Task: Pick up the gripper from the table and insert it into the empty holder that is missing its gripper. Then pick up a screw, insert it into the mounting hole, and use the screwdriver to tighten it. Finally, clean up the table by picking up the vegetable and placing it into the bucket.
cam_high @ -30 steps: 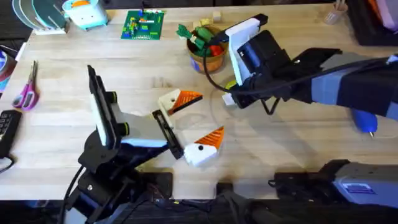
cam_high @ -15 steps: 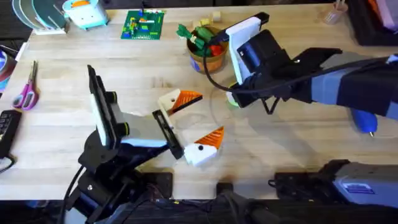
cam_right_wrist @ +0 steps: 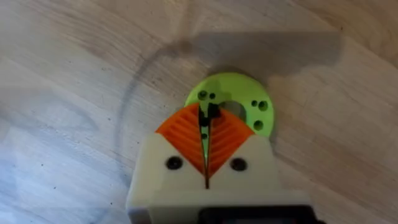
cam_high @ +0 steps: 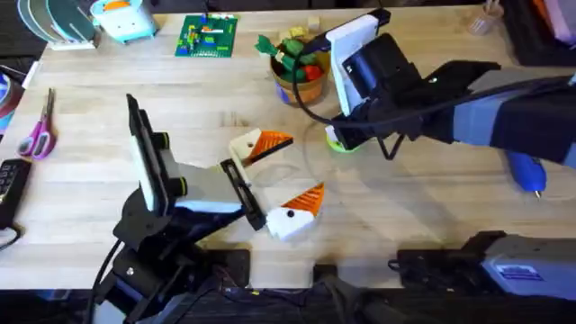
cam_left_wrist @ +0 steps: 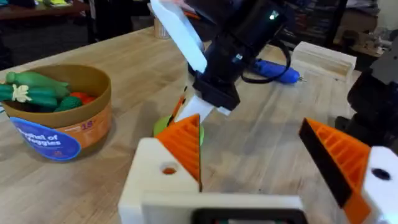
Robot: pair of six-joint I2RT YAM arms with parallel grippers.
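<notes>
My right gripper (cam_right_wrist: 207,116) is shut on a small black screw (cam_right_wrist: 211,112), just above a lime-green disc with holes (cam_right_wrist: 245,96). It hangs at the table's middle right (cam_high: 335,137). My left gripper (cam_high: 286,173) stands wide open near the front. Its farther finger is the cream holder (cam_high: 245,146), with the orange ribbed gripper (cam_left_wrist: 185,146) seated in it and a screwless hole (cam_left_wrist: 168,169). The blue screwdriver (cam_high: 526,173) lies at the far right. The orange bucket (cam_high: 306,88) holds green and red toy vegetables (cam_left_wrist: 31,93). I cannot tell which is the task's vegetable.
Pink scissors (cam_high: 36,130) lie at the left edge. A green brick plate (cam_high: 207,36) and a light-blue device (cam_high: 126,18) sit along the back. A wooden block (cam_left_wrist: 323,56) lies beyond the screwdriver. Bare table runs between the two grippers.
My right gripper has risen and drifted a little toward the back, uncovering the lime-green disc beneath it. The left arm has not moved.
</notes>
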